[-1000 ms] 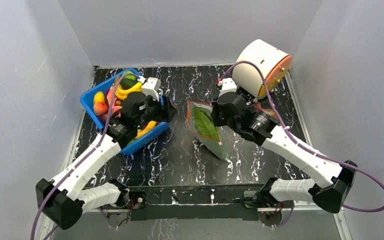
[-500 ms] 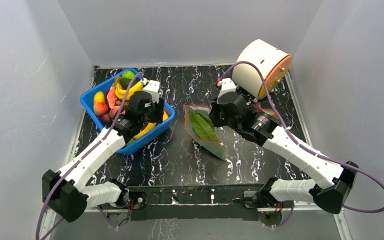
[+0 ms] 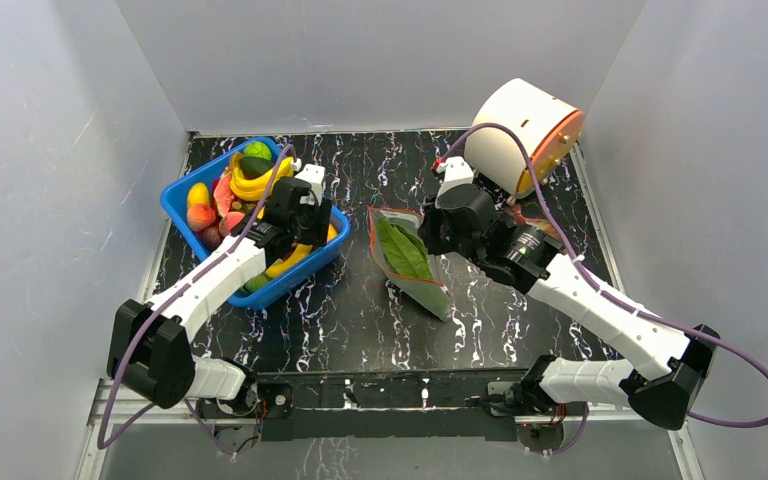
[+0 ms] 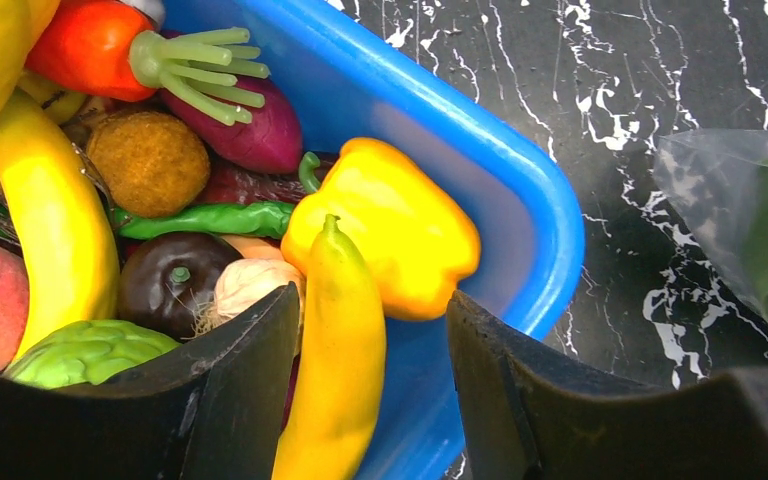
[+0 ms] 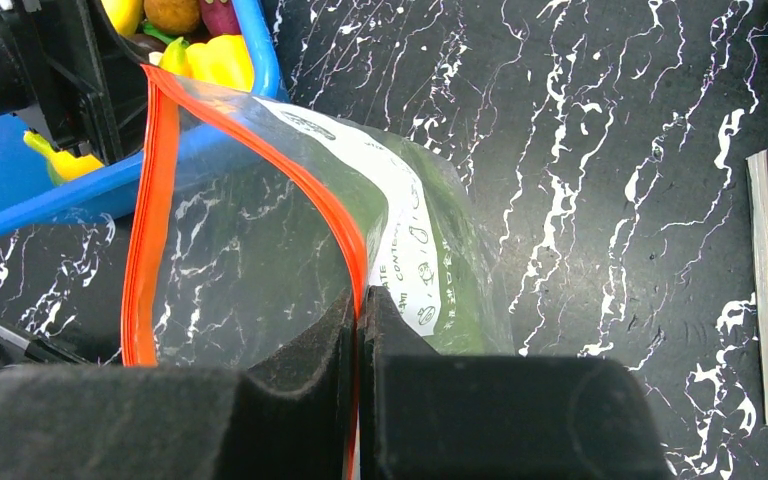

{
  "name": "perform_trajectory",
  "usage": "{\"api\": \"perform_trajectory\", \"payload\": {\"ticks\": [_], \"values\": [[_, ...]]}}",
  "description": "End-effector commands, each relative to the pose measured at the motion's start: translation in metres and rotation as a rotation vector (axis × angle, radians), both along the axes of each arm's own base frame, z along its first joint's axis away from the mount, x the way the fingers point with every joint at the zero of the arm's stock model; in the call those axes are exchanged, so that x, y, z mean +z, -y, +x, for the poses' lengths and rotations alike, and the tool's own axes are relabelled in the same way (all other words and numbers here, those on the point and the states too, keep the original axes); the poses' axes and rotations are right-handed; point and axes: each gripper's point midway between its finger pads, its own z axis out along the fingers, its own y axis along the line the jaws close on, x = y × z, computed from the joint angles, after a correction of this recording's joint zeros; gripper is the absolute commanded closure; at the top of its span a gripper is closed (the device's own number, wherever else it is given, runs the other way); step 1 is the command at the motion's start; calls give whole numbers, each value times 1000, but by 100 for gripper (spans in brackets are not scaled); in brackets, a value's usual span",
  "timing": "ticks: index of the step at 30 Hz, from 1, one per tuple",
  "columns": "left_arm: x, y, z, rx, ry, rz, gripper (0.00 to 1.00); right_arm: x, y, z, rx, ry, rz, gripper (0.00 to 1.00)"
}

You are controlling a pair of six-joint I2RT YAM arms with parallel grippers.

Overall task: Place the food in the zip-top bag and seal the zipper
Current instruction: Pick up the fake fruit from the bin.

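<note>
Two-arm bagging, pick stage: the left gripper stands with its black fingers well apart inside a corner of the blue plastic basket. It straddles a slender yellow toy banana that lies lengthways in the gap, just beside one finger and apart from the other, so nothing is clamped. The wide opening looks chosen to take this banana alone. Directly ahead of the fingertips sits the glossy yellow-orange toy bell pepper, touching the banana's tip, and the other toy fruits and vegetables crowd to the tool's left. The right gripper has its jaws pressed fully together on one lip of the small clear crinkly plastic zip-top bag, biting on the thin red-orange zipper strip. The other lip curves away to the left of these fingers, so the mouth gapes toward the basket, which I take to be the reason for the grip: one arm props the opening while the other feeds it. A green leafy toy lettuce lies inside the zip-top bag, below the right gripper, and the bag's tail rests on the black white-veined marble tabletop. Most food is still unbagged and the zipper unsealed
</note>
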Motion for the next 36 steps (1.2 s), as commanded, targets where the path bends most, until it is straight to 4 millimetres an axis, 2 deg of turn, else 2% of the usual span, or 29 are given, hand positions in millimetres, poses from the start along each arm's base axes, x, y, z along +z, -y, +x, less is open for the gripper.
{"api": "perform_trajectory", "payload": {"ticks": [1,16,18,21,28,31,36], "values": [[17,-2,16,6,59,0,47,24,0,2,-5,69,67,100],[-8,-7,20,13,15,47,51,26,0,1,0,72,77,100],[-9,-7,20,11,13,47,57,27,0,1,-2,75,79,100],[-7,-6,20,4,16,40,67,26,1,1,-3,73,77,100],[4,-4,17,-3,35,16,80,20,1,0,-3,66,73,100],[5,-4,16,-1,32,12,81,20,1,0,-7,64,80,100],[28,-1,12,-9,77,-34,82,16,-2,0,-6,53,90,100]]}}
